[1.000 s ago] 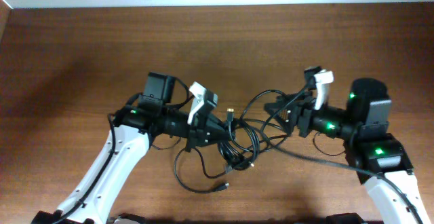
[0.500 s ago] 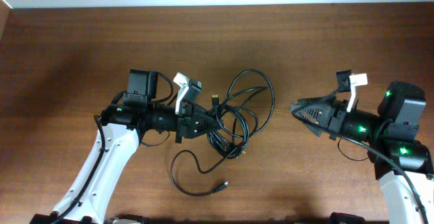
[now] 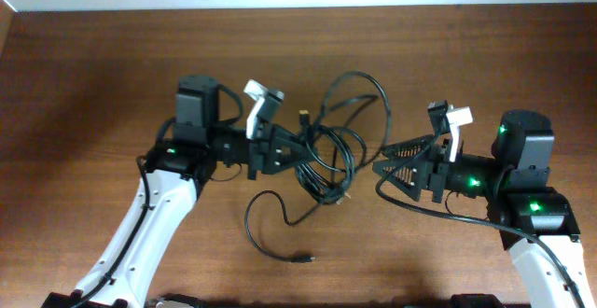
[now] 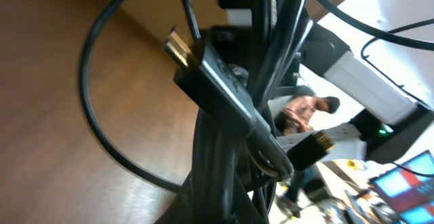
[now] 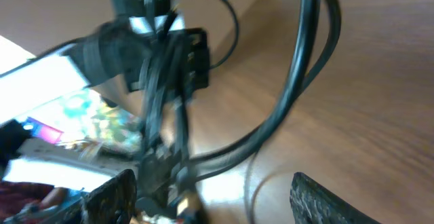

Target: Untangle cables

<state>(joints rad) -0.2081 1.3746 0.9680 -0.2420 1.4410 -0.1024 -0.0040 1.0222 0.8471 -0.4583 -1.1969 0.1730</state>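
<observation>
The cables (image 3: 334, 154) are a tangle of thin black cords at the table's middle, with one loose end trailing to a plug (image 3: 304, 259) near the front. My left gripper (image 3: 300, 149) is shut on the bundle's left side and holds it up. In the left wrist view the cords (image 4: 230, 115) fill the frame, with a gold-tipped plug (image 4: 178, 45), and run down into my left gripper (image 4: 271, 207). My right gripper (image 3: 382, 165) is wide open just right of the bundle, touching nothing. In the right wrist view a cable loop (image 5: 305, 81) hangs ahead of the open right gripper (image 5: 217, 197).
The brown wooden table (image 3: 93, 84) runs to a pale wall at the back. The left arm's white link (image 3: 140, 233) crosses the front left and the right arm's base (image 3: 532, 205) stands at the front right.
My right gripper pulled away to the right, then came back left with jaws wide open. My left gripper kept its hold and shifted the bundle slightly.
</observation>
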